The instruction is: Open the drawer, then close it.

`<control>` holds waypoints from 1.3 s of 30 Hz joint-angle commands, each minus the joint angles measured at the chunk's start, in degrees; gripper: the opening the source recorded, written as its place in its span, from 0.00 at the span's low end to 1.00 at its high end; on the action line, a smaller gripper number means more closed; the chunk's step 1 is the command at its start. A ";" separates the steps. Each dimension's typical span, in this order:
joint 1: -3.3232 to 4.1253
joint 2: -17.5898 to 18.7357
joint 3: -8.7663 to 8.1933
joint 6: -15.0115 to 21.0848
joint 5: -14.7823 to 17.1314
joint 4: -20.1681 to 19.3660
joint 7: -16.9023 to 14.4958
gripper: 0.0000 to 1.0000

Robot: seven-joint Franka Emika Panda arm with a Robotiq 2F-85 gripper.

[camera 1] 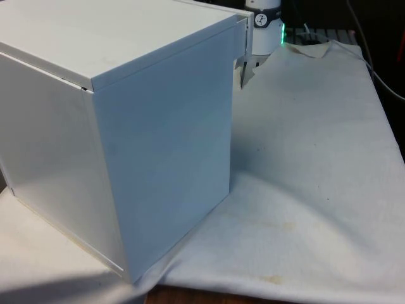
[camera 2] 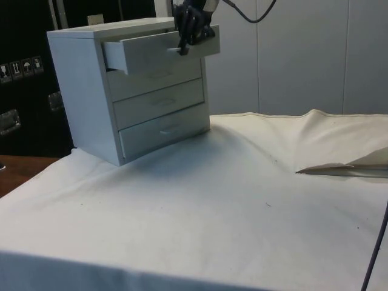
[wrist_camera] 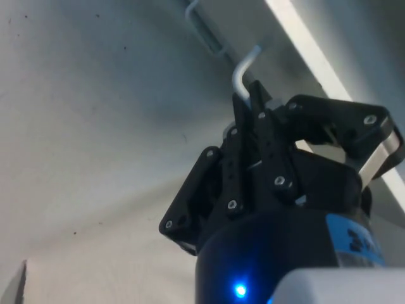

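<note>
The gripper (camera 2: 183,47) hangs high at the side view's top centre, its fingers (wrist_camera: 243,120) pinched together.

My black gripper (wrist_camera: 248,104) is clamped on a drawer's bent metal handle (wrist_camera: 243,69), above the white-clothed bench (wrist_camera: 82,126).

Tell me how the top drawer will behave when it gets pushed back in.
The top drawer looks rigid and thin-walled, so probably light and easy to slide. The gripper is clamped on its slim metal handle, which may slip. The chest sits on loose cloth, so it might shift.
</note>
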 commanded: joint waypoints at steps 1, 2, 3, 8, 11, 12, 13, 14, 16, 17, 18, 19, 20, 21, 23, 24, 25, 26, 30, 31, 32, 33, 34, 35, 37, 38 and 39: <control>-1.55 -1.49 0.74 -0.29 -2.52 -1.03 1.20 0.00; -1.55 -1.78 0.74 -0.34 -2.69 -1.26 1.26 0.00; -1.55 -2.01 0.74 -0.34 -2.86 -1.49 1.38 0.00; -1.66 -3.38 1.09 -0.63 -3.44 -2.64 1.66 0.00; 0.00 -2.58 0.17 -0.06 -1.26 -2.41 0.52 0.00; -1.66 -4.24 1.32 -0.86 -3.67 -3.32 1.78 0.00; -1.60 -4.58 1.32 -1.03 -3.72 -3.55 1.83 0.00; -1.60 -4.98 1.38 -1.20 -3.78 -3.78 1.83 0.00; -1.55 -6.19 1.60 -1.89 -3.72 -4.41 1.78 0.00; -1.49 -6.59 1.66 -2.18 -3.72 -4.58 1.72 0.00; -1.49 -7.10 1.78 -2.52 -3.67 -4.81 1.66 0.00; 0.00 -5.21 0.74 -1.66 -1.72 -3.78 0.80 0.00; -1.43 -7.51 1.83 -2.92 -3.61 -4.98 1.60 0.00; -1.43 -8.02 1.95 -3.21 -3.55 -5.21 1.55 0.00; -1.38 -9.45 2.12 -4.18 -3.50 -5.96 1.49 0.00; -1.32 -9.91 2.23 -4.53 -3.50 -6.25 1.49 0.00; -1.32 -10.37 2.29 -4.87 -3.55 -6.47 1.49 0.00; -1.26 -10.83 2.29 -5.10 -3.61 -6.76 1.49 0.00; -1.26 -12.20 2.52 -5.90 -4.01 -7.68 1.72 0.00; -1.20 -13.06 2.64 -6.30 -4.41 -8.31 1.95 0.00; -1.20 -13.58 2.75 -6.53 -4.58 -8.71 2.06 0.00; -1.20 -14.09 2.81 -6.82 -4.76 -9.05 2.12 0.00; -1.20 -14.55 2.86 -6.99 -4.93 -9.40 2.29 0.00; -1.20 -15.07 2.92 -7.22 -5.21 -9.74 2.46 0.00; -1.15 -15.53 2.98 -7.45 -5.56 -10.08 2.75 0.00; -1.09 -16.39 3.04 -7.85 -6.25 -10.71 3.32 0.00; -1.03 -16.90 3.09 -8.08 -6.65 -11.12 3.67 0.00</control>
